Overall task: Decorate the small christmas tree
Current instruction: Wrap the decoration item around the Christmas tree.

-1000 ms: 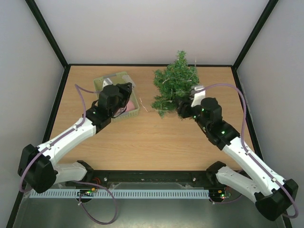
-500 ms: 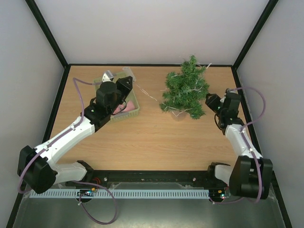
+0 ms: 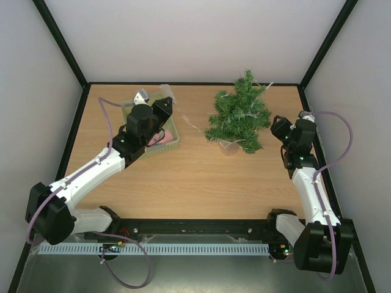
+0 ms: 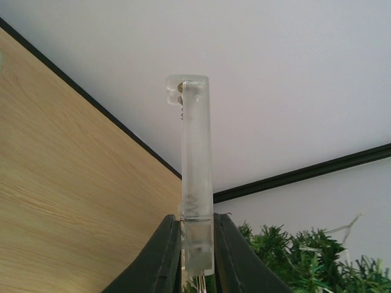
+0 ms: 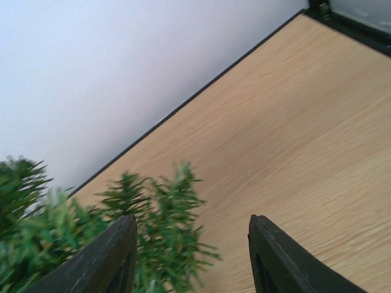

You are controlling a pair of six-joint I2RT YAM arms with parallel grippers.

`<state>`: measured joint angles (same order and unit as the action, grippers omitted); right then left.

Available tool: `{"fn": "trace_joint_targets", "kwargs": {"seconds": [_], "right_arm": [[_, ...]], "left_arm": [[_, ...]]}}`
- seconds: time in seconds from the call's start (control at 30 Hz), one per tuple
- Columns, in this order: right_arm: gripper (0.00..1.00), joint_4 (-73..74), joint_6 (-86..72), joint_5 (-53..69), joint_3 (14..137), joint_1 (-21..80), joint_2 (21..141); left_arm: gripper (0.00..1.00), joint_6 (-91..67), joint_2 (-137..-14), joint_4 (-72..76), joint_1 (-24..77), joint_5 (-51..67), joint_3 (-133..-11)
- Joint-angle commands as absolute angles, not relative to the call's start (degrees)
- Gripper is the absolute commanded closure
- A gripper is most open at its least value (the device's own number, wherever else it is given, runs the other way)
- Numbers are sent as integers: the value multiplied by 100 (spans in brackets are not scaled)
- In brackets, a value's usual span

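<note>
The small christmas tree (image 3: 238,116) is stood upright on the far right part of the table (image 3: 195,177). Over on the far left, a clear plastic case (image 4: 197,152) is pinched between the fingers of the left gripper (image 4: 197,221) and held above the far edge of the pale green basket (image 3: 170,146). What's inside the case can't really be made out, apart from a spring-ish bit at the top. A thin wire (image 3: 189,124) can be traced from it toward the tree, but it gets lost in the branches. Most of the basket is hidden under the arm, though something pink (image 3: 157,138) is glimpsed inside. The right gripper (image 5: 192,223) is spread wide just right of the tree, with nothing gripped. In that wrist view the tree is blurred and cut off.
</note>
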<state>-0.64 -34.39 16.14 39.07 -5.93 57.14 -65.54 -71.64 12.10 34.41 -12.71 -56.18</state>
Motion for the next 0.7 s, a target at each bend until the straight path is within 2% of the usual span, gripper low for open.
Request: {"fn": "trace_joint_targets", "kwargs": {"seconds": [0.0,0.43,0.53,0.67], "right_arm": [[51,136,-3504,689,3894,-619,5794],[56,-1185,-4245,2116,3367,-1347,7218],[58,-1587,-4164,2852,3414,-1353,8011],[67,-1983,-4028,3882,3716,-1311,9227]], "left_arm": [[91,-6058,-7380,1506,3412,-1329,-5702],[91,-5263,-7681,1531,3415,-967,-5866],[91,-5114,-7678,1557,3410,-940,-5868],[91,-5014,-7687,1642,3415,-838,-5846]]}}
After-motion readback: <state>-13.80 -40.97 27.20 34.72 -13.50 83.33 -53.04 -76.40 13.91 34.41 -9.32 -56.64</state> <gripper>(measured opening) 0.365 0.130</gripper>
